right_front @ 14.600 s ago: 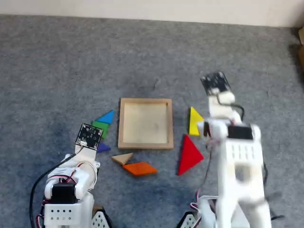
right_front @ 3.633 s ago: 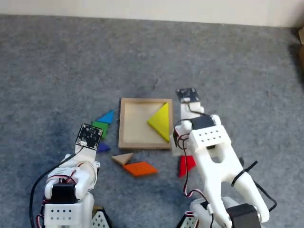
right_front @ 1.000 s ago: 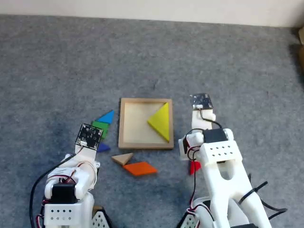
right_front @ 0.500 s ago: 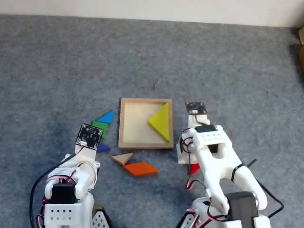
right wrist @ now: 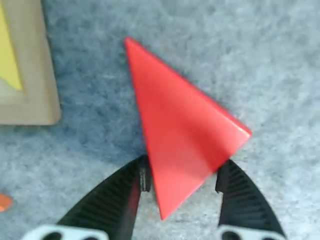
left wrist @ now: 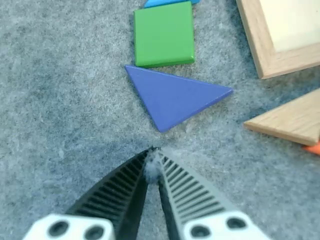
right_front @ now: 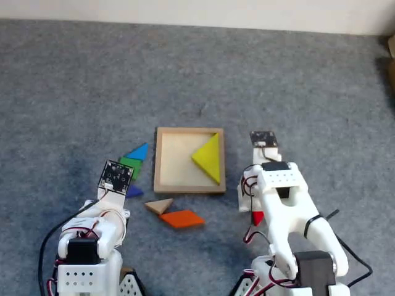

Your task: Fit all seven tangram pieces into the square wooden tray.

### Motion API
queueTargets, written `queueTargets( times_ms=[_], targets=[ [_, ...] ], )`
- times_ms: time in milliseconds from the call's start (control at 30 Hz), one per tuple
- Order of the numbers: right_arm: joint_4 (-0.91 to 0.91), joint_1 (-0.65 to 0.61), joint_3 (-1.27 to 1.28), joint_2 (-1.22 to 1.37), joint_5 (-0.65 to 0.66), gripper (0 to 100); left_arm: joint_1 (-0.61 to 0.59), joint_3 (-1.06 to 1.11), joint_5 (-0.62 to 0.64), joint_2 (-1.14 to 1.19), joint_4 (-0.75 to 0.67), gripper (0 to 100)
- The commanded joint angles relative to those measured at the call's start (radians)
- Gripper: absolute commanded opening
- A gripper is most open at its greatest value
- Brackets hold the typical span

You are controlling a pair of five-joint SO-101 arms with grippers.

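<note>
The right end effector [right wrist: 184, 169], partly closed, is gripping the red triangle [right wrist: 185, 130]; letting go of it and gripping it anew is probably coming next.

A fixed camera looks down at a slant from well above the wooden tray [right_front: 188, 130] at mid-scene, while both wrist cameras look down from close on the grey carpet [right_front: 278, 74] just beside that tray, each sharing one tray corner with it.

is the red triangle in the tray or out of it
Out. The red triangle lies on the grey carpet beside the wooden tray, outside its rim, between the fingers of the right pincer.
</note>
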Motion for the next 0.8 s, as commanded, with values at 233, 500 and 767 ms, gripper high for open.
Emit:
queueTargets(
  times_ms=[233,500,767],
  targets=[
    [0.018,0.002,0.007,-0.242,0.028,17.4,-0.008,0.019,0.006,-0.002,0.006,1],
    [0.016,0.001,0.005,-0.245,0.098,32.0,-0.008,0.019,0.006,-0.002,0.006,1],
    [-0.038,-0.047,-0.01,-0.223,0.106,35.0,-0.008,0.019,0.006,-0.002,0.006,1]
  ],
)
